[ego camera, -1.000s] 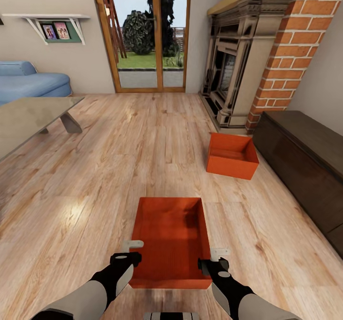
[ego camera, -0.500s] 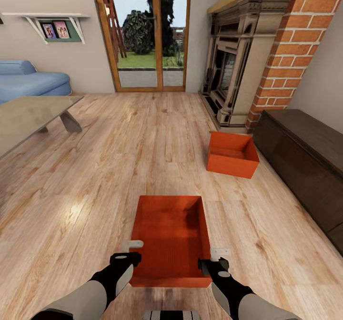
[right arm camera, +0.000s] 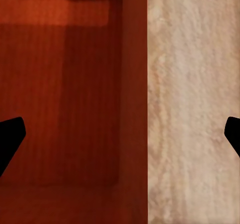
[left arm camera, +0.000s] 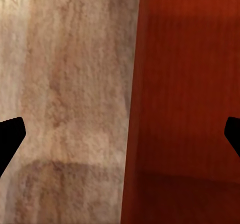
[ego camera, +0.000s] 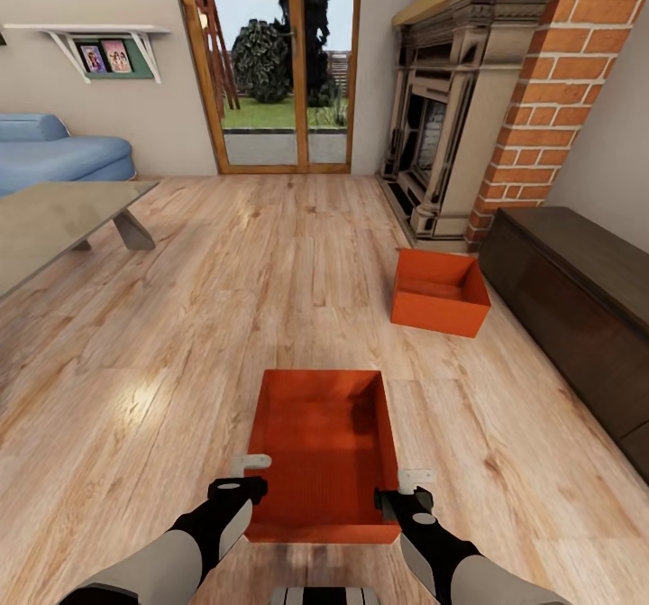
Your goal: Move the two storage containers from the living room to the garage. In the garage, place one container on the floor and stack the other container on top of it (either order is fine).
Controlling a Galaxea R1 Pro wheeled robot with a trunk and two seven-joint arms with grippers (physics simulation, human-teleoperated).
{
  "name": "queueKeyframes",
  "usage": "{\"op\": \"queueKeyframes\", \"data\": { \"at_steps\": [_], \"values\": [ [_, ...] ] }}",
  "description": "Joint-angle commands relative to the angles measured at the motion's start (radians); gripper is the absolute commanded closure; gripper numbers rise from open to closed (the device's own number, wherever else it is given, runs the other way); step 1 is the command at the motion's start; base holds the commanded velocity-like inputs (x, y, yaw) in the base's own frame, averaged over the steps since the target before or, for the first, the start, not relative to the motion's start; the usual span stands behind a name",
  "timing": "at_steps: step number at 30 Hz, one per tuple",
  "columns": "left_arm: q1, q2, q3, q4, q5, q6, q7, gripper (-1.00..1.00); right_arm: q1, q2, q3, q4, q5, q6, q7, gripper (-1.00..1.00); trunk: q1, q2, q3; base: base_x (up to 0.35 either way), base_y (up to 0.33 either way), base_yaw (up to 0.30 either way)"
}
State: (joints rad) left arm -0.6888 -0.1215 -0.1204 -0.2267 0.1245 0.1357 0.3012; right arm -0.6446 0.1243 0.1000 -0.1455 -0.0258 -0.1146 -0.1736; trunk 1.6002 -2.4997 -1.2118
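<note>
While both arms hang over the near bin (ego camera: 324,447), nothing has shifted over the last second: the arms, the bins and the camera all sit as they did, so we read this as a pause just before the grasp.

Our left gripper (ego camera: 242,477) is spread wide, and in its wrist view the bin's left wall (left arm camera: 134,103) runs down between the two fingertips (left arm camera: 10,136), one finger outside over the wood floor (left arm camera: 70,83), the other over the bin's inside. Our right gripper (ego camera: 407,488) is equally wide and straddles the right wall (right arm camera: 135,83) the same way. Neither has closed on anything yet.

Ahead and to the right of the right gripper, well apart, the far bin (ego camera: 440,291) lies on the planks just beside the dark cabinet (ego camera: 577,307). Both bins are in the living room, so we judge the task barely begun; next we need to pinch both walls together and lift evenly.
</note>
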Motion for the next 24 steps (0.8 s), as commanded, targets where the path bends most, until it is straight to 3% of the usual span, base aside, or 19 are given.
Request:
{"op": "queueKeyframes", "data": {
  "at_steps": [1,24],
  "values": [
    [0.0,0.0,-0.009,-0.003,0.011,0.005,0.007,-1.0,-0.001,0.0,0.009,0.0,-0.003,-0.002,-0.006,-1.0,0.0,0.0,-0.001,0.0,0.0,0.0],
    [0.0,0.002,-0.007,-0.012,0.01,0.015,0.009,-1.0,-0.001,0.001,0.007,0.0,-0.002,0.011,-0.007,-1.0,0.0,0.0,-0.001,0.0,0.0,0.0]
  ]
}}
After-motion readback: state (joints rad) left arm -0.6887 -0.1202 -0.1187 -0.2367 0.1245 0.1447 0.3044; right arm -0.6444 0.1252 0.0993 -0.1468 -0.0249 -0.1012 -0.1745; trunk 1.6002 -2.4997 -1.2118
